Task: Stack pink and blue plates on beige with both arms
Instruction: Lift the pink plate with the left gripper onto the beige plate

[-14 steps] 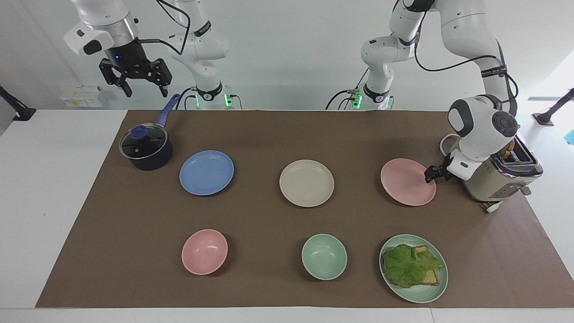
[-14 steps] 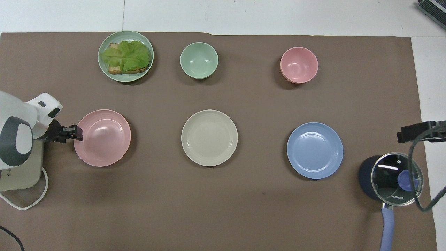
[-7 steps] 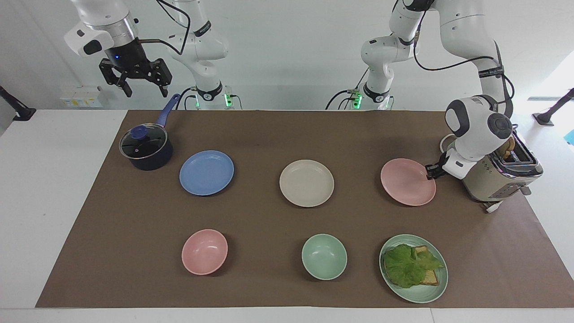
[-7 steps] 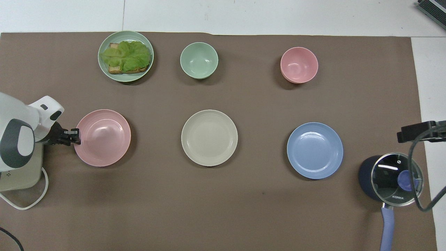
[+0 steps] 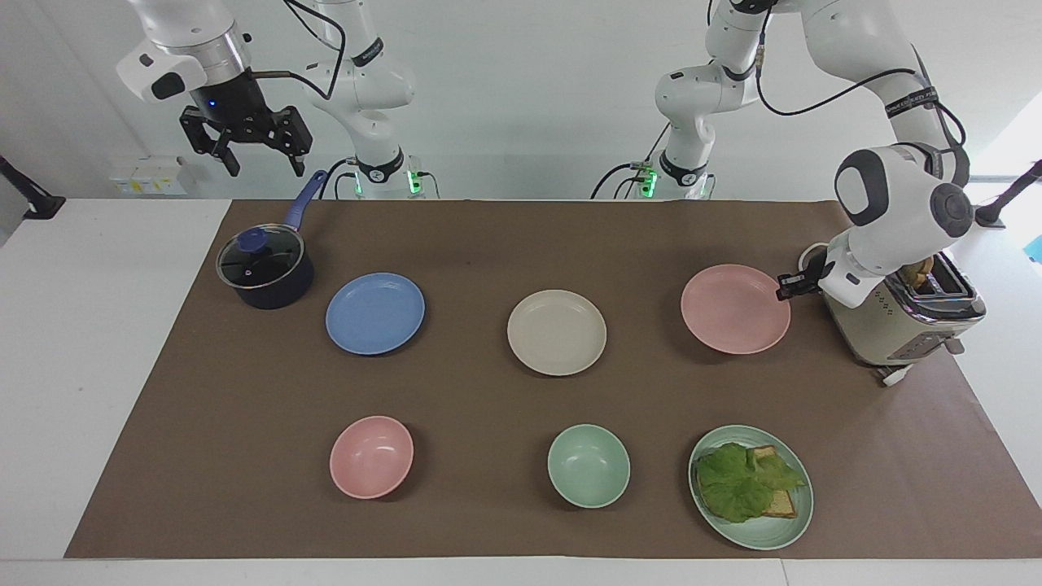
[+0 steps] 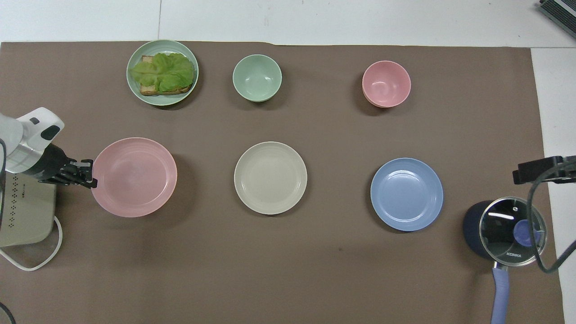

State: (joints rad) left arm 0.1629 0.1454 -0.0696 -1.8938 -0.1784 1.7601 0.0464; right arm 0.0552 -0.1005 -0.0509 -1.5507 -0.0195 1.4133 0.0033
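Note:
The pink plate (image 5: 734, 309) (image 6: 134, 177) hangs a little above the brown mat, casting a shadow, at the left arm's end of the table. My left gripper (image 5: 785, 286) (image 6: 90, 174) is shut on its rim on the toaster's side. The beige plate (image 5: 557, 332) (image 6: 270, 177) lies flat at the mat's middle. The blue plate (image 5: 375, 313) (image 6: 407, 194) lies flat toward the right arm's end, beside the pot. My right gripper (image 5: 259, 159) waits open, high above the table; in the overhead view only its edge (image 6: 542, 169) shows.
A beige toaster (image 5: 904, 321) with its white cord stands right beside the left gripper. A lidded dark pot (image 5: 264, 268) sits by the blue plate. Farther from the robots lie a pink bowl (image 5: 371, 456), a green bowl (image 5: 588, 465) and a green plate (image 5: 780, 533) with a lettuce sandwich.
My left gripper closed on the pink plate's rim and lifted it off the mat; the wrist rose with it. The right arm stayed still.

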